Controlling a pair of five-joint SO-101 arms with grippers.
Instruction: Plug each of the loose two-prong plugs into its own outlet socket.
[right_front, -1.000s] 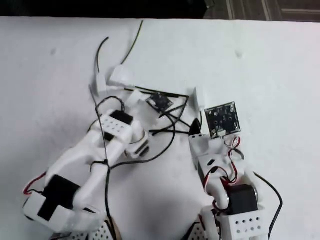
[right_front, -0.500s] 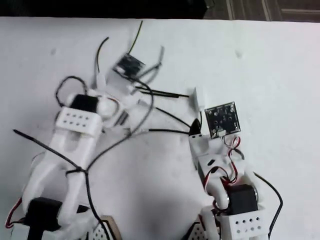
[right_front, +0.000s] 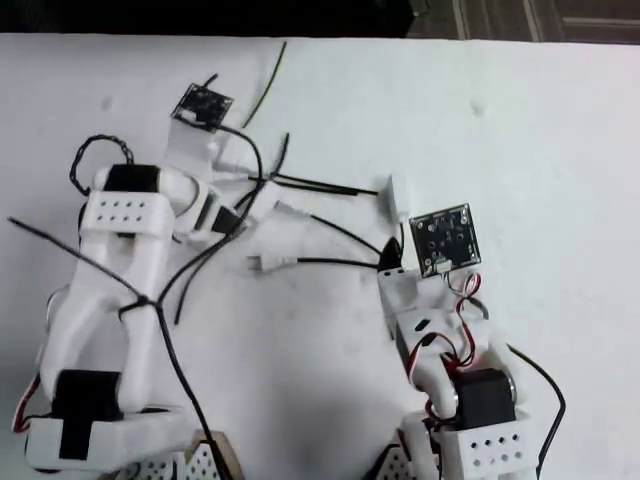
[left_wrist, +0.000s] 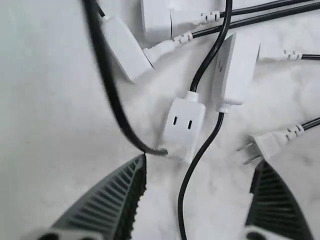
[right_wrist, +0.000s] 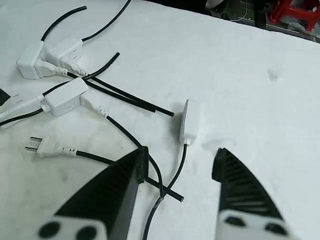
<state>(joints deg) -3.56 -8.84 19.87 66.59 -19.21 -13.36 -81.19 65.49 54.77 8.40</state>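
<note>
I am holding my left pincer (left_wrist: 200, 165) released, its jaws spread wide and gripping nothing, low over the table (left_wrist: 45, 100). The loose plug (left_wrist: 267, 145) is lying flat just ahead of the tip of one finger (left_wrist: 272, 200), off to that side of the gap and not inside it. Its long axis is running aslant to my reach, with the two prongs pointing back in toward the gap and its cord trailing away outward. As I judge it, the coming move is turning on this offset. I am needing to shift sideways toward that finger and turn my wrist until the jaws are standing across the plug's body, not along it.

The socket (left_wrist: 182, 125) is lying ahead of the gap, roughly midway between the two jaw lines. Its two slots are facing up at me, not toward the prongs. Plug and socket are lying near one another but apart.

My right pincer (right_wrist: 181, 152) is also standing released and empty. From there the plug that I am taking for the same one is lying well apart to one side, with its cord (right_wrist: 100, 159) running up to one jaw. I am judging my left arm the nearer one for the grasp.
</note>
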